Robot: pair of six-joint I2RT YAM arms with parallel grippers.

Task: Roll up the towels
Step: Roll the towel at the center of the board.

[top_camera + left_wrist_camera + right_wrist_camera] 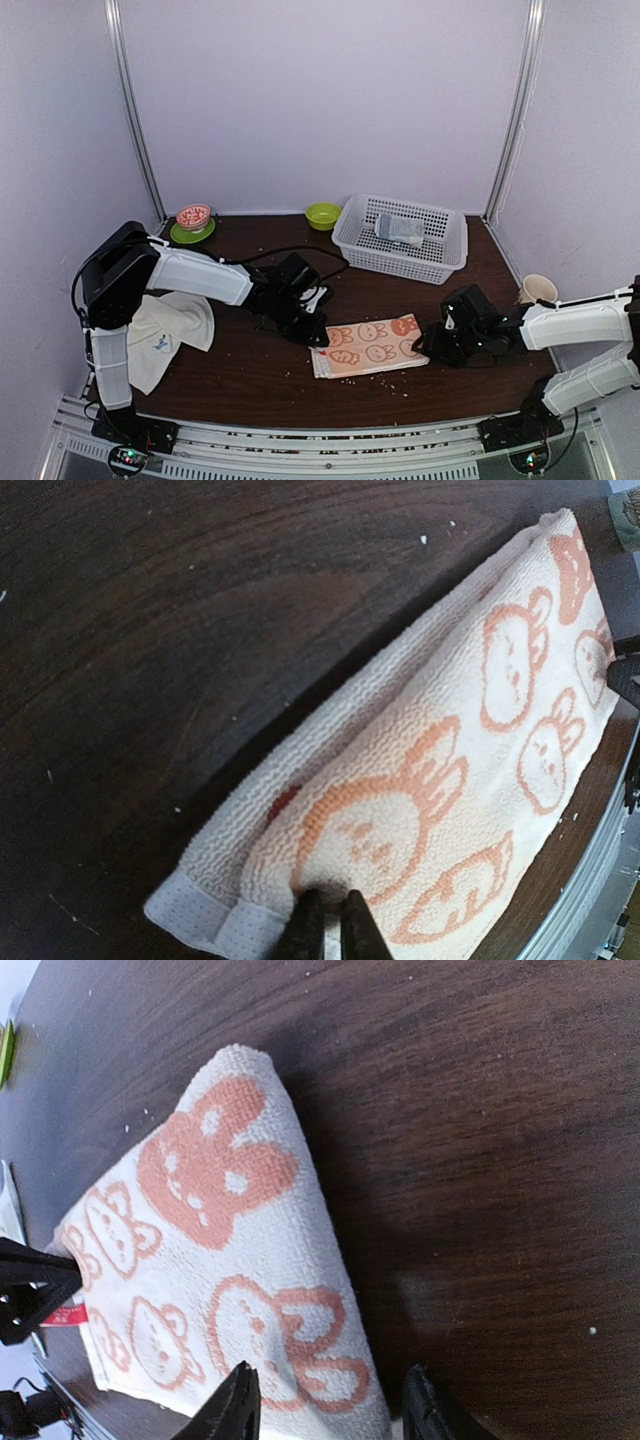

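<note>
1. Towels seen from the top camera: the printed towel (370, 347), cream with orange rabbit faces, lies folded flat on the dark wooden table (250, 380), on the near side of the white plastic basket (395, 262) and apart from it. The plain towel (165, 335) lies crumpled far to the basket's left and nearer the arm bases, partly beneath the left arm
2. In the same view, the left gripper (318, 335) sits at the printed towel's end farther to the basket's left, and the right gripper (430, 345) at the opposite end. A grey-blue rolled towel (400, 230) lies inside the basket. A lime-green bowl (323, 215) stands just left of the basket, a green plate (180, 236) carrying a red-patterned bowl (193, 215) farther left, and a cup (538, 289) to its right and nearer
3. Left wrist camera: the left gripper's fingers (305, 925) are drawn almost together, nipping the printed towel's near edge, and the cloth's layers show stacked along one long side
4. Right wrist camera: the right gripper's fingers are spread wide and hold nothing. One finger (235, 1405) is over the cloth and the other over bare wood, but whether they touch cannot be told. A red tag (66, 1314) shows at the towel's far end
</note>
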